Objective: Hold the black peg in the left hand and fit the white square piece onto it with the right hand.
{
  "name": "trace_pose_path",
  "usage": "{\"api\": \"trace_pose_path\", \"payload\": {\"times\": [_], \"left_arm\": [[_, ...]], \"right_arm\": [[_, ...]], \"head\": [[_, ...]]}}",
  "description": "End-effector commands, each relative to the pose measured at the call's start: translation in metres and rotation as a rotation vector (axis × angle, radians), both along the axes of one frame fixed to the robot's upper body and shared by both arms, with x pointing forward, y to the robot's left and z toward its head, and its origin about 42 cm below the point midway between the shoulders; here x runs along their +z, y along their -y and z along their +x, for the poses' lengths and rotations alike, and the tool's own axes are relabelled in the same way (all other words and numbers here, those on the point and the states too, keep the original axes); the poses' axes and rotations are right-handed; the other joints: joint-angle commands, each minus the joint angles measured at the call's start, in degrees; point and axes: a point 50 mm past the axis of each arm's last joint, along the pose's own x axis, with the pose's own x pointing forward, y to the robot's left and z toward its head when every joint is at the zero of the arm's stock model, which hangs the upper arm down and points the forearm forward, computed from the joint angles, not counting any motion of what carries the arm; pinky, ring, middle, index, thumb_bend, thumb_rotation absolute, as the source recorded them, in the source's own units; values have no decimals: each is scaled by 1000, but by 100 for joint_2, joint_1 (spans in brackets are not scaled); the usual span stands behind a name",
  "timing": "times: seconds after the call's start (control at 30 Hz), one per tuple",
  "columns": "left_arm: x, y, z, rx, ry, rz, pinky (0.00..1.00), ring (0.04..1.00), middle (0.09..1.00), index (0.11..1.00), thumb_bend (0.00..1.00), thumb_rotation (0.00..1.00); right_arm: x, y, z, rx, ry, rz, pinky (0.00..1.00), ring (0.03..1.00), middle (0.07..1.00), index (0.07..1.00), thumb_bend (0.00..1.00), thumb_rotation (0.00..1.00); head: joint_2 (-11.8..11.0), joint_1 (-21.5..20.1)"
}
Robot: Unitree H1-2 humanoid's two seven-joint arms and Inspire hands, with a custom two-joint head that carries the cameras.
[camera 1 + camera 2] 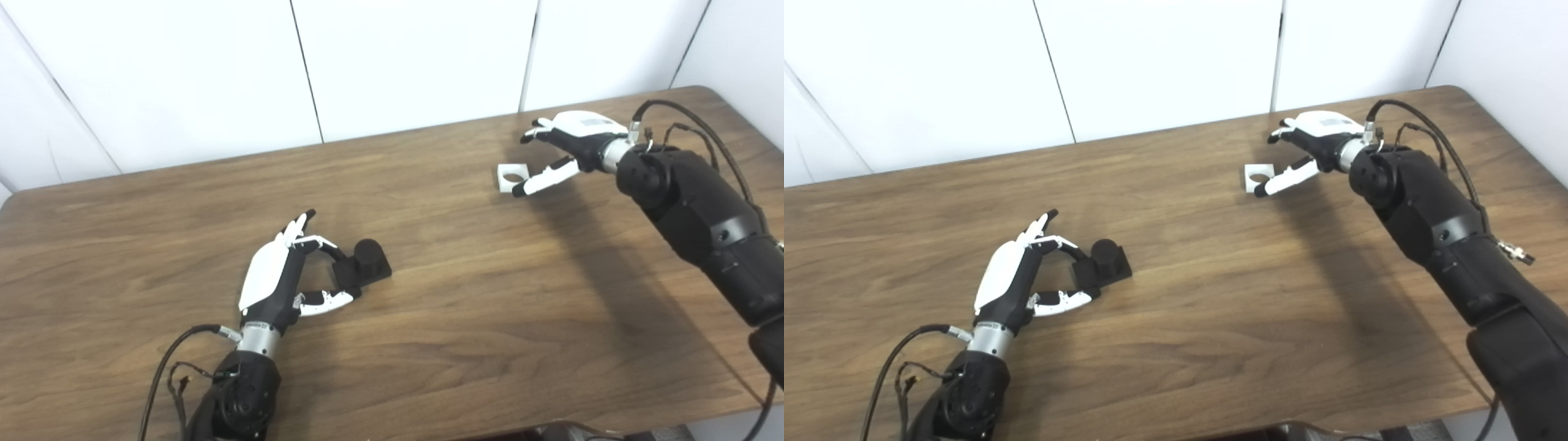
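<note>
At the far right of the table (pixel 465 343), the white piece (pixel 510 176) lies flat, hole up, just left of the right hand (pixel 566 150), whose spread fingers are set around it but not yet closed. Near left, the black peg (pixel 366 262) stands upright on its base, which is held between the left hand's finger and thumb. Nothing else is seen between the two.

The left hand (pixel 278 275) is being held low with its white back turned up and leftward, fingers (pixel 297 226) and thumb (pixel 324 301) curved forward and spread apart. The right hand (pixel 566 147) is being extended leftward from a raised, bent black forearm (pixel 698 214), its fingers and thumb (pixel 545 179) likewise being kept parted.
</note>
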Motion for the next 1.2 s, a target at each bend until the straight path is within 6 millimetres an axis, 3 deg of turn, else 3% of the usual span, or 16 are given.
{"api": "trace_pose_path", "payload": {"times": [0.0, 0.3, 0.4, 0.57, 0.7, 1.17], "left_arm": [[-13, -9, -4, 33, -64, 76, 1000, 1000, 1000, 492, 518, 87], [-13, -7, -6, 43, -52, 91, 1000, 1000, 991, 491, 519, 85], [-13, -6, -7, 45, -50, 97, 1000, 1000, 991, 492, 519, 85], [-13, -6, -9, 64, -65, 107, 1000, 1000, 989, 492, 518, 86], [-14, -7, -10, 76, -77, 116, 1000, 1000, 988, 492, 518, 86], [-14, -10, -14, 83, -83, 118, 1000, 1000, 989, 492, 518, 87]], "right_arm": [[34, -6, 12, 40, 82, 0, 997, 1000, 1000, 900, 1000, 741], [22, -11, 10, 51, 58, 11, 998, 1000, 1000, 882, 1000, 694], [16, -13, 9, 58, 59, 32, 993, 1000, 1000, 853, 999, 631], [6, -17, 7, 72, 80, 62, 973, 1000, 1000, 763, 888, 452], [0, -18, 6, 72, 95, 82, 972, 1000, 1000, 721, 843, 376], [-2, -16, 3, 71, 124, 73, 973, 1000, 994, 670, 755, 277]], "head": [[5, 2], [56, 66], [84, 86], [109, 100], [120, 104], [165, 109]]}}
